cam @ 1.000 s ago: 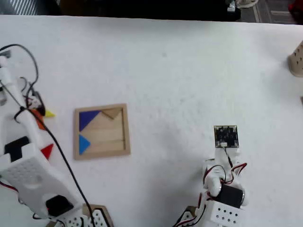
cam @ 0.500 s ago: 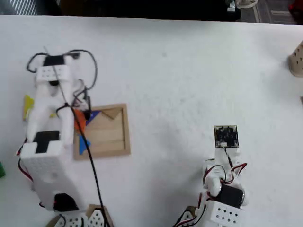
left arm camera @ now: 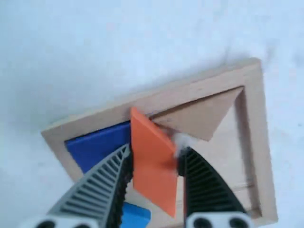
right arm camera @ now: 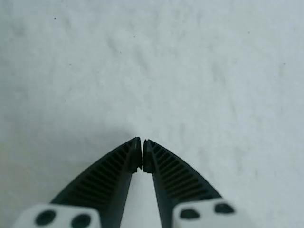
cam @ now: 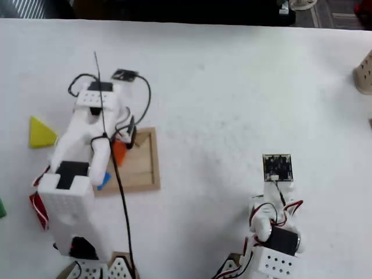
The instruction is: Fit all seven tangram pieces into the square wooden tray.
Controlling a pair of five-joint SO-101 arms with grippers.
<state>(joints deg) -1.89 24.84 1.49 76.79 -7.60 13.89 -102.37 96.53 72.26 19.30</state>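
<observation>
Clamped orange piece (left arm camera: 151, 164) in left end effector (left arm camera: 154, 153) over left half of tray (left arm camera: 190, 90), long axis roughly near-far; right end effector (right arm camera: 142, 154) clenched empty.

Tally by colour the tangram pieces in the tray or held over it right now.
Blue: 2, the large blue piece and small blue piece
Plain wood: 1, the wooden triangle
Orange: 1, the orange piece in the left hand
Total: 4

Tray: square wooden tray (cam: 156, 163) on white desk (cam: 232, 87), left half.
In tray: large blue piece (left arm camera: 95, 145) beside tan wooden triangle (left arm camera: 199, 116).
Left of tray: yellow triangle (cam: 40, 132).
</observation>
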